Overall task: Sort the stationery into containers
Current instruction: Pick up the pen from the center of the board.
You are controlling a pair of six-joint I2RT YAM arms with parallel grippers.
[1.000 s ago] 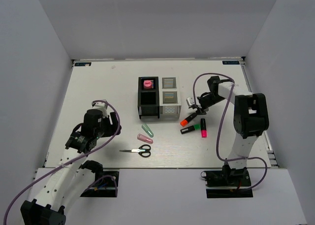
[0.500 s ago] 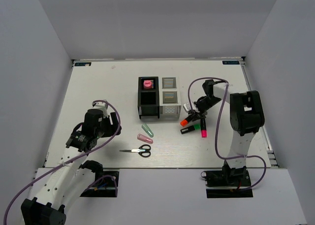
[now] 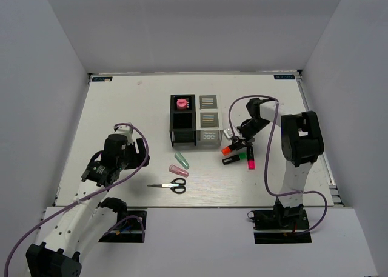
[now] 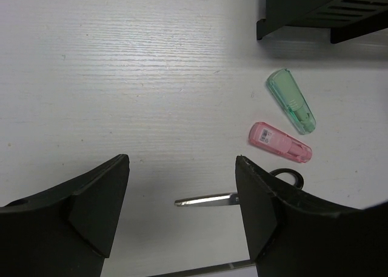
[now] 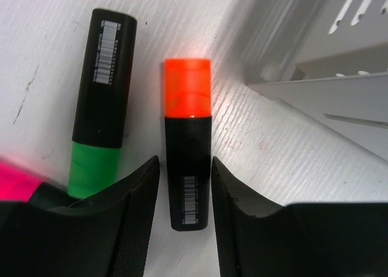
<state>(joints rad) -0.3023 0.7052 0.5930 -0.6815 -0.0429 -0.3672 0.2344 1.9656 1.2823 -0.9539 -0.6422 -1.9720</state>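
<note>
Four boxes [image 3: 208, 120] sit clustered mid-counter [image 3: 121, 107], with the tube [image 3: 181, 103] standing in the rear left one. Before the cluster's left side lie two capsule pieces [image 3: 182, 160], and the scissors [image 3: 170, 185] lie before those. Three highlighters [image 3: 250, 157] lie off the cluster's front right corner; the right claw [image 5: 185, 186] straddles the leftmost. The left claw [image 4: 182, 192] hangs left of the scissors.

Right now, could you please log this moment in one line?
right jaws: straddling orange highlighter | left jaws: open, empty | pink tube: boxed

Hand [image 5: 185, 168] astride orange highlighter [image 5: 187, 137], green highlighter [image 5: 103, 95] (left)
</note>
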